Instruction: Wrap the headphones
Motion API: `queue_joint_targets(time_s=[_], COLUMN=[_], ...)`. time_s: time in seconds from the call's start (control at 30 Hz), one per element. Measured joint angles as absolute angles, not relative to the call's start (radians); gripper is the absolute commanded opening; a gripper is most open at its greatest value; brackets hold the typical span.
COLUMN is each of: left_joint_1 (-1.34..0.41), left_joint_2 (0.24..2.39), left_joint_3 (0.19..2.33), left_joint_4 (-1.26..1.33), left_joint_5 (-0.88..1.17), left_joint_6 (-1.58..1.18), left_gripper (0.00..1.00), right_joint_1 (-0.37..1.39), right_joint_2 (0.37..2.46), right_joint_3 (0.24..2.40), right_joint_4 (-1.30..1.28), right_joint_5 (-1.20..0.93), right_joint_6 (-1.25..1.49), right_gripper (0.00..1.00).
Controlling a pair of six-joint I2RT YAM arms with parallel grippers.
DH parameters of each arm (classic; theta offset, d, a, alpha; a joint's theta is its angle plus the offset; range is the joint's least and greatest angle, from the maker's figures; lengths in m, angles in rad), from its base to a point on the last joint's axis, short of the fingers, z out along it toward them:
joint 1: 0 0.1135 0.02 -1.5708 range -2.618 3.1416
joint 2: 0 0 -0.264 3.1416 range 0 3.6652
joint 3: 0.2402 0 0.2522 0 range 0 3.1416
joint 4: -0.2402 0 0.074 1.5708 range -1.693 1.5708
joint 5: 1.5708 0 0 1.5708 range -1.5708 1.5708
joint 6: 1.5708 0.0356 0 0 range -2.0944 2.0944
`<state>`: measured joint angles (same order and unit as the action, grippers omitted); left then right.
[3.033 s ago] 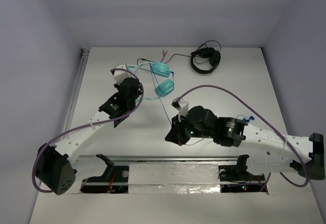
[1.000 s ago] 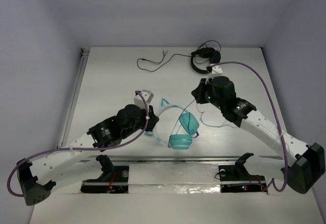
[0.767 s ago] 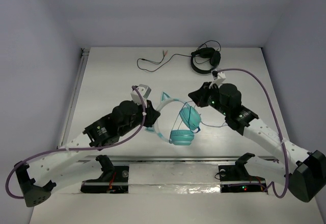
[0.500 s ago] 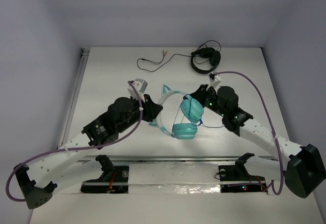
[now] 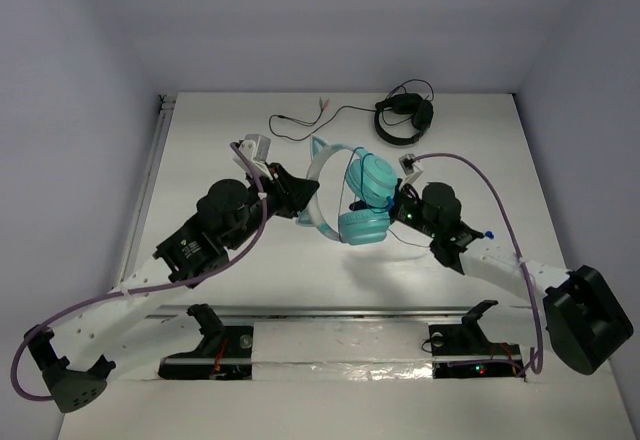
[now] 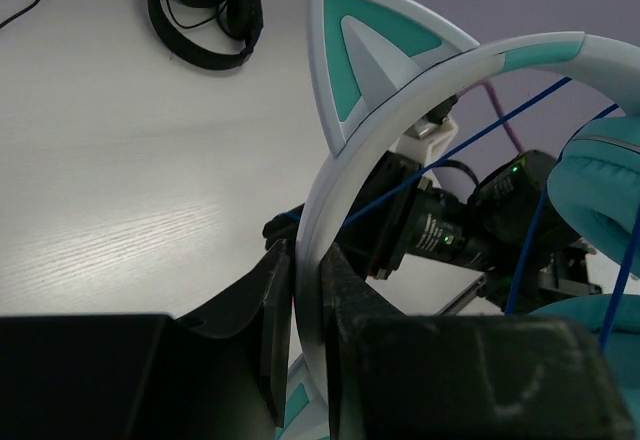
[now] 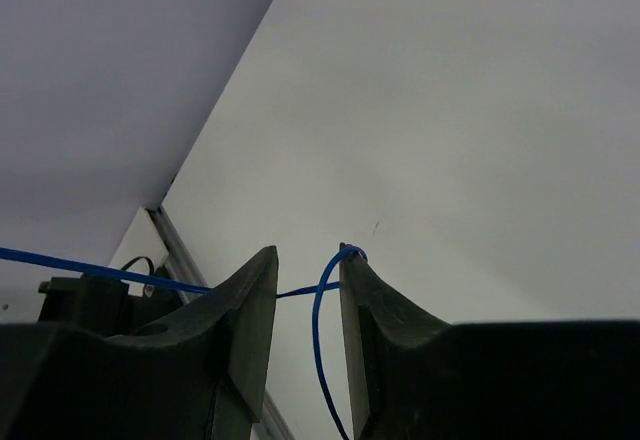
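Over the near half of the worktop (image 5: 200, 150), my left hand (image 5: 290, 192) is clamped tight on the pale headband (image 6: 400, 110) of the teal headphones (image 5: 362, 200), both fingers (image 6: 275, 310) pressed flat against the band and holding the set up off the surface. A cat-ear point (image 6: 365, 50) stands up from the band just above my grip. The two round ear cups (image 5: 365, 182) hang to the right of that hand, one above the other in the overhead view, with the thin blue cable (image 6: 460, 150) running taut across the space inside the band and down past the cups.

Just beside the cups on their right is my right hand (image 7: 308, 260), its fingers standing a narrow way apart. A loop of the blue cable arches between the fingertips and trails off to the left, and the gap is wider than the cable, so it lies there unpinched.

Farther back, near the far edge of the worktop and well apart from both hands, a pair of black headphones (image 5: 403, 120) lies flat, its black lead (image 5: 300, 125) snaking away to the left.
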<state>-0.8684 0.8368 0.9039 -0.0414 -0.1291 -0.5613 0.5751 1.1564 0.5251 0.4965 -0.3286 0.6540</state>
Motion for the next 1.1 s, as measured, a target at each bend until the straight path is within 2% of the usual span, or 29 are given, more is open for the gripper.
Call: queue_joint_targets(time_s=[0.33, 0.57, 0.87, 0.93, 1.1], left_joint_1=[-0.849, -0.803, -0.736, -0.714, -0.657], left_joint_2=[0.889, 0.912, 0.998, 1.020, 1.079], left_joint_3=[1.019, 1.076, 1.097, 1.097, 1.097], left_joint_4=[-0.061, -0.058, -0.034, -0.031, -0.016], left_joint_5=[-0.199, -0.247, -0.290, -0.296, -0.316], left_joint_6=[-0.579, -0.574, -0.598, -0.612, -0.638], left_gripper=[0.00, 0.00, 0.00, 0.00, 0.00], right_joint_1=[0.575, 0.575, 0.616, 0.649, 0.806], right_joint_2=[1.237, 1.138, 1.098, 1.099, 1.116], right_joint_3=[0.430, 0.342, 0.317, 0.316, 0.324], right_joint_4=[0.582, 0.562, 0.529, 0.508, 0.459], right_joint_5=[-0.406, -0.409, -0.432, -0.421, -0.359], right_joint_6=[0.688, 0.712, 0.731, 0.731, 0.734], right_gripper=[0.39, 0.33, 0.34, 0.31, 0.12])
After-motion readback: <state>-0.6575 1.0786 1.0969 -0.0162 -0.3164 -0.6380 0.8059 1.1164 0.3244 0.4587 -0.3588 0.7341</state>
